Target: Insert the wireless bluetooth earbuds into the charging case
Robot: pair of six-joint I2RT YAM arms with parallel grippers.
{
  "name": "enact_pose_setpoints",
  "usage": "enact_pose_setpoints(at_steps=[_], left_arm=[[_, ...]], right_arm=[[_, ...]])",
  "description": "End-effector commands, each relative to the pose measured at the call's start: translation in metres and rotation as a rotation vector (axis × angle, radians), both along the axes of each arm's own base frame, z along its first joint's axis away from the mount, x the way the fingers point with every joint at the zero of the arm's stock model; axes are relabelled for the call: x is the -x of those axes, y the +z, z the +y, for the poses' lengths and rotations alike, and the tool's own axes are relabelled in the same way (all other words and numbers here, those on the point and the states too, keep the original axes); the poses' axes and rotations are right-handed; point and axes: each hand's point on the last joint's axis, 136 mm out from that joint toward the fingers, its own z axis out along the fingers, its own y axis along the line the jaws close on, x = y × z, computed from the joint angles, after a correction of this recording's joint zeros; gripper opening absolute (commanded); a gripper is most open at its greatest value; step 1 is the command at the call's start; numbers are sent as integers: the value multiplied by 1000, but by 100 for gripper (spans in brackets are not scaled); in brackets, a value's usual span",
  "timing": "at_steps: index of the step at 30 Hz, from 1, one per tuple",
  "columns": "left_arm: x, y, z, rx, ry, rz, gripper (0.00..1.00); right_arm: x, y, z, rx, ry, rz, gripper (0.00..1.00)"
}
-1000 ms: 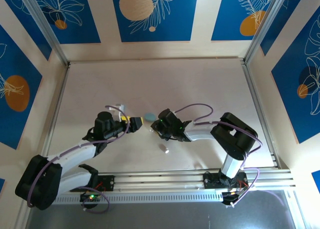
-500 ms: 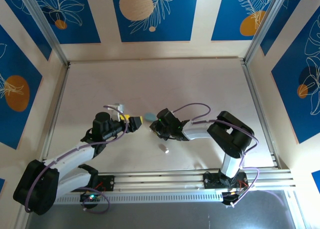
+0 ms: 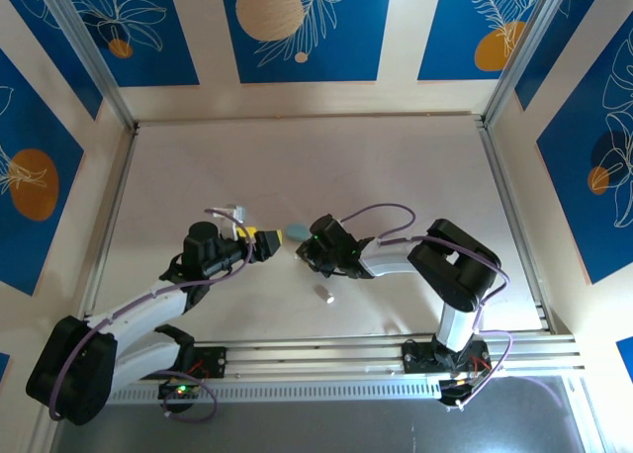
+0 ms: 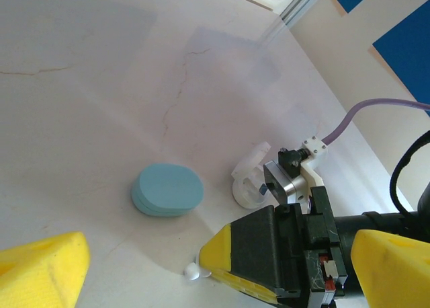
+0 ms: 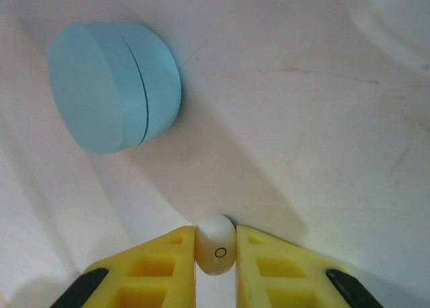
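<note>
1. A small white camera mount is fixed to the left arm's wrist.
2. The left gripper has blocky yellow plastic fingers. The jaws stand wide apart with nothing between them. In the left wrist view both fingers are cut off by the bottom edge.
3. There is a light blue oval puck, smooth and matte, with a seam running round its side. It sits on the table just right of the left gripper's tips.
4. The white earbud is glossy and egg-shaped, with a tiny ring mark on it. It is on the near side of the puck, close to it but apart from it.
5. The right gripper has yellow fingers moulded with hollow pockets. They are closed against both sides of the white earbud, down at table level.
6. A translucent white round container stands on the table beyond the right arm, its lid open. I cannot tell what it is for.
7. A small white oblong lies nearer the arm bases, well apart from the puck. It is too small to identify.
8. The table surface is pale and matte with faint hairline veins.
</note>
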Motion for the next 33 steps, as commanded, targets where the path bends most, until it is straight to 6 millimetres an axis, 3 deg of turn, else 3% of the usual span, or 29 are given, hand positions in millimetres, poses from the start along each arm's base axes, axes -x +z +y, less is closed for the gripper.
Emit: enact_pose_setpoints(at_steps=[1, 10, 19, 26, 29, 33], left_arm=[[0, 6, 2, 1, -6, -34, 100], [5, 14, -1, 25, -35, -64, 100], [26, 40, -12, 117, -141, -117, 100], [57, 64, -53, 160, -323, -73, 100], [80, 63, -79, 91, -402, -75, 100], [95, 56, -105, -12, -465, -70, 100]], right_arm=[[1, -1, 1, 8, 15, -5, 16], [0, 36, -10, 28, 43, -86, 13], [9, 89, -44, 77, 170, -186, 13], [21, 136, -91, 141, 251, -290, 13], [27, 151, -115, 164, 269, -319, 13], [33, 165, -144, 193, 280, -343, 13]])
